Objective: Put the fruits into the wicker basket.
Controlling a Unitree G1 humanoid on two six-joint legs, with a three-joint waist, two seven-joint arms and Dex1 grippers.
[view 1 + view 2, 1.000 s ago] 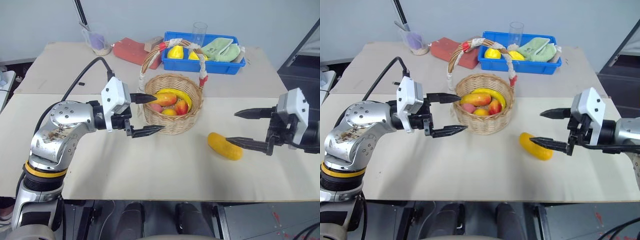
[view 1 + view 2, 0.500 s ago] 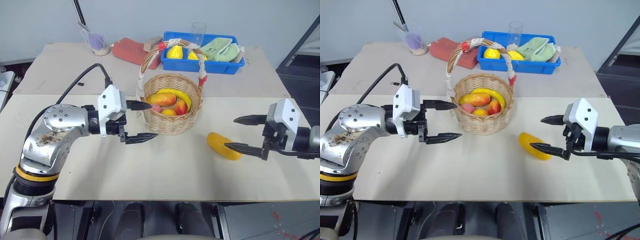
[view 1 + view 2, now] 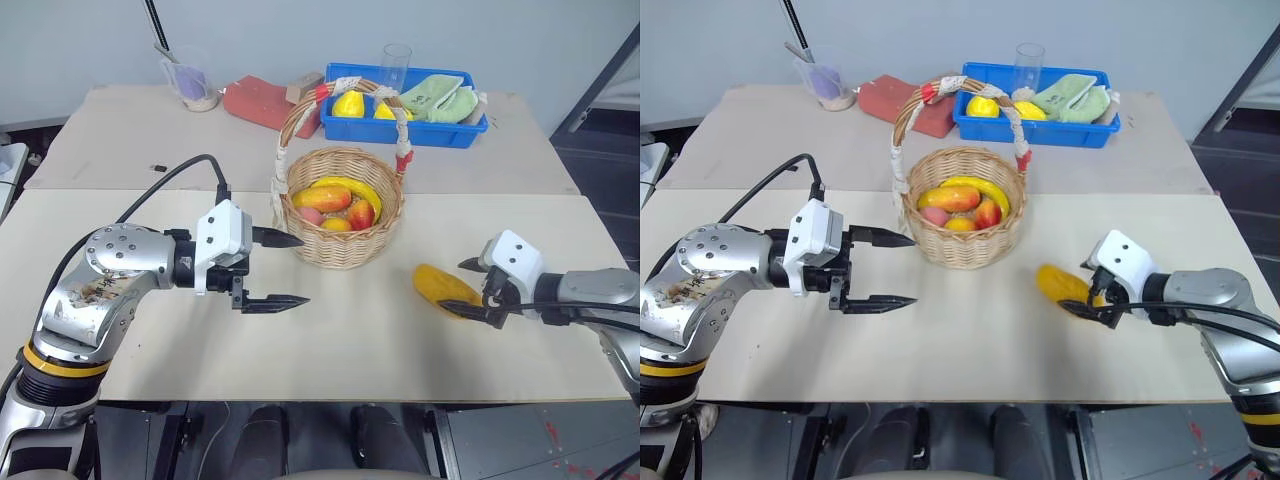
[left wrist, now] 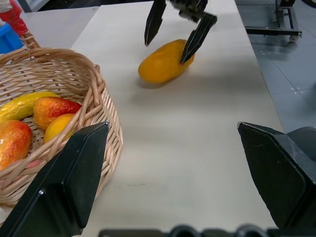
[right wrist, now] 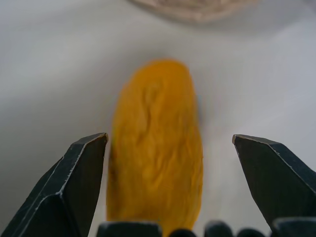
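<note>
blue tray (image 3: 345,132) (green cloth (image 3: 440,98) inside), glass (image 3: 397,62), red block (image 3: 262,102)

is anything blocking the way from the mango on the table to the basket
Nothing visible does. The mango lies on bare table to the right of the basket, with the open right tool straddling it. Only the basket's handle arches over the opening.

Bare table (image 3: 340,340) lies between the basket (image 3: 345,245) and the mango (image 3: 445,290), open for passing; the basket's tall handle (image 3: 290,125) arches over its mouth; the left gripper (image 3: 277,270) hangs just beside its left wall.
</note>
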